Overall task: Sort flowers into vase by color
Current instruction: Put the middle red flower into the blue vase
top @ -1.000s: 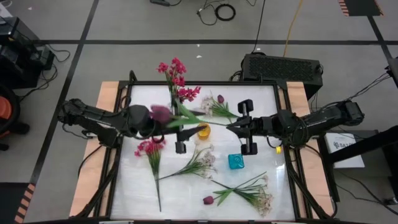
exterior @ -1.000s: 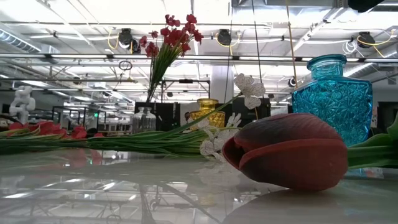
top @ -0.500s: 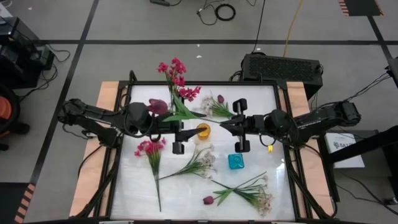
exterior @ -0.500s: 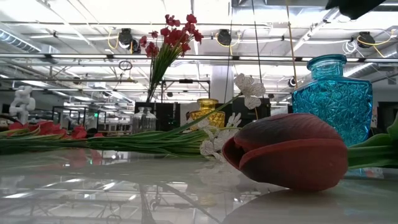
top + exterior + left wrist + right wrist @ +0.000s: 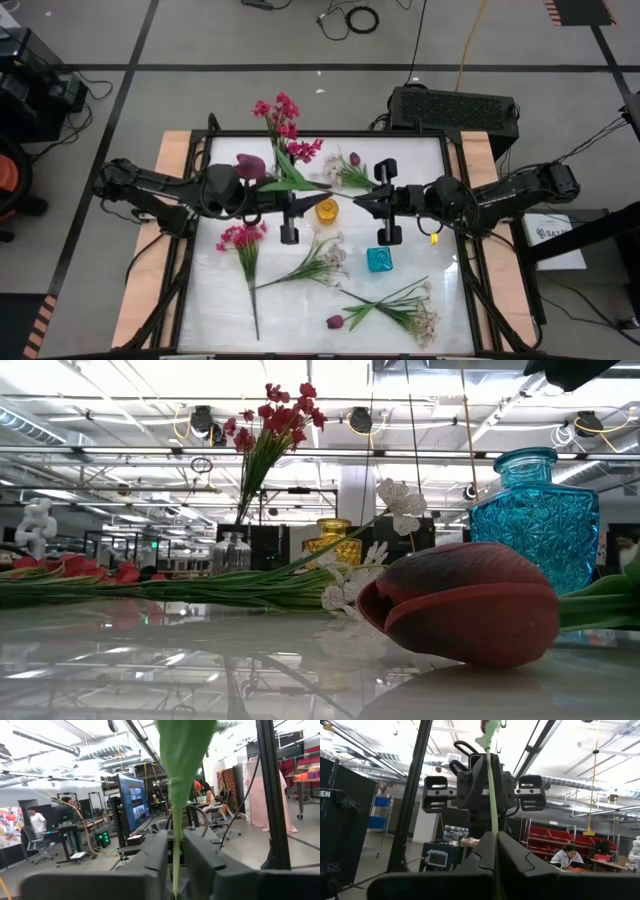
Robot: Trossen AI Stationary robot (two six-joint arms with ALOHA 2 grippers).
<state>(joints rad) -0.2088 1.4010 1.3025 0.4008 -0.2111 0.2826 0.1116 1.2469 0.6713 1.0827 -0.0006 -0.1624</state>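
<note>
**A:** Where do the two grippers stand?

**B:** The left gripper (image 5: 291,211) and the right gripper (image 5: 368,203) face each other above the middle of the table, tips close. The right is clamped on a thin green stem (image 5: 492,815) and the left is still closing around it: in the left wrist view the stem (image 5: 176,855) runs straight up between the blocky dark fingers (image 5: 155,857) into a broad smooth leaf (image 5: 186,755), and in the right wrist view it passes between the right arm's fingers (image 5: 517,857) toward the left gripper's squared black body (image 5: 485,782).

**A:** And the blossom on that stem?

**B:** A rounded maroon tulip bud (image 5: 249,165) sits over the left arm, held in the air, not in any vase.

**A:** What lies around them?

**B:** Just below the grippers stands a small yellow vase (image 5: 327,210), its glass faceted. A cut-glass turquoise vase (image 5: 379,260) with a knobbly pattern stands nearer the front. A bunch of magenta-pink sprigs (image 5: 283,125) rises upright at the back, apparently from a clear vase (image 5: 231,552). More pink blossoms (image 5: 240,237) lie on the glossy white table (image 5: 420,170) under the left arm, white sprays (image 5: 325,258) in the centre, and a mixed pile with white blossoms (image 5: 420,318) and another tulip (image 5: 335,322) at the front. That tulip (image 5: 465,603), matte and smooth, fills the low view.
</note>
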